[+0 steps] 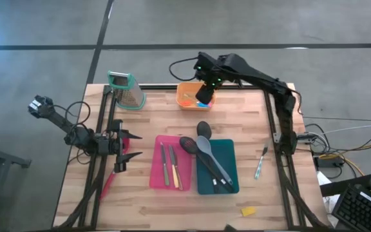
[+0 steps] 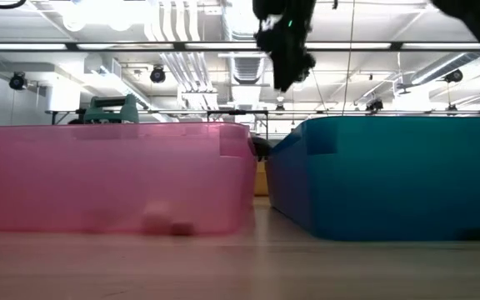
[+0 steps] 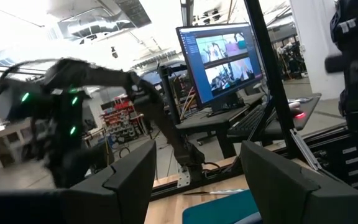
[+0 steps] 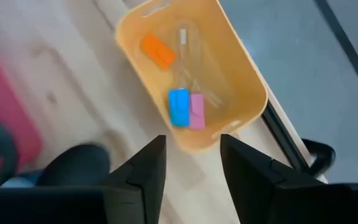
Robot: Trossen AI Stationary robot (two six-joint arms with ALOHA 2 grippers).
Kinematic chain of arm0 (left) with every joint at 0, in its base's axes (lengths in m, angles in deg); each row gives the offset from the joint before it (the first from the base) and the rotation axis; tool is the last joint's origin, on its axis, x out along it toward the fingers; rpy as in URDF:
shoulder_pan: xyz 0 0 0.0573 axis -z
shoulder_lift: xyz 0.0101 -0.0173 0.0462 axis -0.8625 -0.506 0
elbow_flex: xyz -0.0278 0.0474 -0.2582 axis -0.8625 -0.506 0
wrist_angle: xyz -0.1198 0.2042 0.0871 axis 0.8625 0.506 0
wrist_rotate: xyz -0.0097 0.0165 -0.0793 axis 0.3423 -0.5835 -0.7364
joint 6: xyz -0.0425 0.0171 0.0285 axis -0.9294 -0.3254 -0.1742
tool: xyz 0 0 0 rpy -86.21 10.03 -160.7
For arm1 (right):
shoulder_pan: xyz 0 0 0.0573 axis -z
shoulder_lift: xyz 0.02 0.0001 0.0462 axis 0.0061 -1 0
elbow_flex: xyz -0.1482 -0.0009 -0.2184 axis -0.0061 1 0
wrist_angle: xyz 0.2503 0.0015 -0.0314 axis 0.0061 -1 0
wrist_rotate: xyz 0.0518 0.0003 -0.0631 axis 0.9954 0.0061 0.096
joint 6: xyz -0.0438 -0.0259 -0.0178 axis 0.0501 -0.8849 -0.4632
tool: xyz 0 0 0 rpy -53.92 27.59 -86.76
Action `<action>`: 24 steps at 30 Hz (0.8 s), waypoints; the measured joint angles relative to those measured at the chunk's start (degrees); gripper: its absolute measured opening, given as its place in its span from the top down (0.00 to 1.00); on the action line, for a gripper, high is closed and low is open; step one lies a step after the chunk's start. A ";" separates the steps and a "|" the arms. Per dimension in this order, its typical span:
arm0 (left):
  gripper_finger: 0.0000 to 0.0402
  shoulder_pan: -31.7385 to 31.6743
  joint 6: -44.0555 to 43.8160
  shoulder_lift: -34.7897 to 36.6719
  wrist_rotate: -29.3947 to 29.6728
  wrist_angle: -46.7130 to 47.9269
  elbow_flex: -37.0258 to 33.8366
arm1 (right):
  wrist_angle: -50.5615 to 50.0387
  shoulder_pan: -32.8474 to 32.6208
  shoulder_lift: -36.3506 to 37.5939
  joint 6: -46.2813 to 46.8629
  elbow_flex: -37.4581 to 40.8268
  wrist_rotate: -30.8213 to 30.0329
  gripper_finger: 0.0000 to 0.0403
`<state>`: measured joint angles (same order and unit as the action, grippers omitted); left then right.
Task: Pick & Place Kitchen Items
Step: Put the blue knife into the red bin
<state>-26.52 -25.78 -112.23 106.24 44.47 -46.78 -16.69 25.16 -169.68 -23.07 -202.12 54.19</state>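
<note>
**Right gripper over orange bin, nothing in the jaws**

Left to right across the table, seen from above. Left gripper [image 1: 122, 149] waits at the left edge, high over the wood, fingers partly open, empty. Behind it stands the box grater [image 1: 127, 89]. Pink tray [image 1: 154, 174] holds slim knives [image 1: 171, 167]. Teal tray [image 1: 229, 149] holds the long-handled spoons [image 1: 206, 154], bowls overhanging its far rim. At the back, the orange bin [image 1: 184, 87] holds the orange piece [image 4: 157, 51], blue piece [image 4: 179, 107] and pink piece [image 4: 196, 111]; blue and pink lie side by side, touching. Right gripper [image 1: 204, 95] hangs above this bin. Further right, a teal-handled utensil [image 1: 261, 162] lies loose on the wood; a yellow piece [image 1: 248, 211] sits near the front edge.

Risks, as judged:
- Blue and pink touch; a descent on one would likely nudge or pinch the other.
- A finger coming down near the bin wall could tip or push the light bin.
- Yellow piece is close to the table edge; a poor approach could knock it off.

Tool state: right wrist view shows the right fingers [image 4: 145, 171] parted to a moderate gap, nothing between them, touching nothing.
</note>
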 joint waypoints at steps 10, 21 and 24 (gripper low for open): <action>0.41 0.00 -0.33 -0.07 0.02 1.72 0.00 | -5.41 -8.52 11.72 8.35 2.61 -2.65 0.77; 0.41 0.00 -4.04 -0.99 0.00 4.81 0.00 | -6.20 -22.57 20.47 14.80 18.14 -5.92 0.90; 0.41 0.00 -4.04 -1.40 0.00 4.85 0.00 | -6.71 -27.12 22.65 18.18 23.94 -5.90 0.93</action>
<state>-26.52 -29.82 -113.63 106.24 49.32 -46.78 -23.40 -1.95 -147.04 -4.89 -178.18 48.29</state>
